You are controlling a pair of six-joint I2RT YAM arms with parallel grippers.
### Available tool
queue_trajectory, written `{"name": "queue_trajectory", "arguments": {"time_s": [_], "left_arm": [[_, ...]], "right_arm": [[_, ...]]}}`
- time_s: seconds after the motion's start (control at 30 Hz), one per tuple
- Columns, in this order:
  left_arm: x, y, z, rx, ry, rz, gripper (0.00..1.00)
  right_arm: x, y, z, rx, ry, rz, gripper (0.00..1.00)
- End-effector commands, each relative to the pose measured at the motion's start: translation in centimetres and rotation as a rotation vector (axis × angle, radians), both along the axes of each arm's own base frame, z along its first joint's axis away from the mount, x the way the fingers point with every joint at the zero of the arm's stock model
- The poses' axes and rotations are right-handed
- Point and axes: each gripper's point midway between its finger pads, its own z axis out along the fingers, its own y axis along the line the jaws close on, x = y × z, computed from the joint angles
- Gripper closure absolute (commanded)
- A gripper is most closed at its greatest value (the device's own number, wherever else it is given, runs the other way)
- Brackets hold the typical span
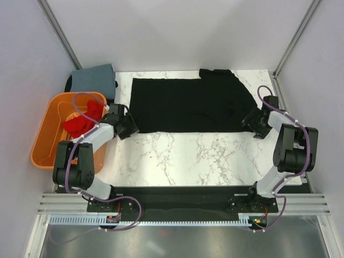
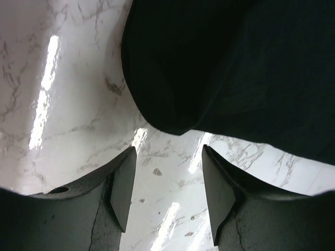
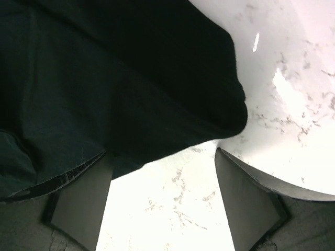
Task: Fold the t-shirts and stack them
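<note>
Black t-shirt [image 1: 188, 105] lies spread flat on the far half of my marble table [image 1: 183, 161]. Its near corners sit just ahead of my left gripper [image 1: 129, 128] and right gripper [image 1: 251, 124], both with fingers spread, gripping nothing. Farther left, an orange bin [image 1: 45, 134] holds a red garment [image 1: 83, 119]. Beyond it lies a folded grey-blue shirt [image 1: 95, 80].

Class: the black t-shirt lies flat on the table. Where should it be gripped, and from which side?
I'd grip the black t-shirt at its two near corners: it lies flat, so only edges offer a pinch. The left pincer should come low from the left, the right pincer from the right; both stand open facing a corner.
</note>
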Motion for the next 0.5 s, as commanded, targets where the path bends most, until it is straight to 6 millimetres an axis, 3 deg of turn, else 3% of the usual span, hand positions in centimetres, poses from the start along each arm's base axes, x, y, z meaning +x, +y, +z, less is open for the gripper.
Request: {"name": "queue_trajectory", "arguments": {"time_s": [0.0, 0.17, 0.2, 0.3, 0.33, 0.37, 0.43, 0.47], "left_arm": [[3.7, 0.0, 1.8, 0.009, -0.114, 0.045, 0.39], [5.4, 0.3, -0.7, 0.051, -0.053, 0.055, 0.42], [6.3, 0.2, -0.4, 0.052, -0.065, 0.057, 0.45], [7.4, 0.3, -0.3, 0.060, -0.061, 0.062, 0.65], [7.6, 0.2, 0.2, 0.058, -0.071, 0.063, 0.80], [7.7, 0.3, 1.4, 0.055, -0.095, 0.069, 0.86], [7.7, 0.4, 3.2, 0.054, -0.123, 0.077, 0.93], [7.9, 0.5, 4.5, 0.057, -0.140, 0.083, 0.93]], "right_arm": [[1.7, -0.5, 0.3, -0.009, -0.053, 0.027, 0.15], [1.3, -0.8, -0.7, 0.005, -0.037, 0.018, 0.15], [1.4, -0.8, -0.8, 0.006, -0.038, 0.014, 0.16], [1.5, -1.0, -1.1, 0.007, -0.035, 0.007, 0.22], [1.6, -1.2, -1.2, 0.007, -0.032, -0.001, 0.27], [1.8, -1.4, -1.1, 0.004, -0.037, -0.008, 0.37], [2.1, -1.7, -1.2, 0.005, -0.038, -0.019, 0.53], [2.2, -1.9, -1.1, -0.002, -0.043, -0.028, 0.68]]}}
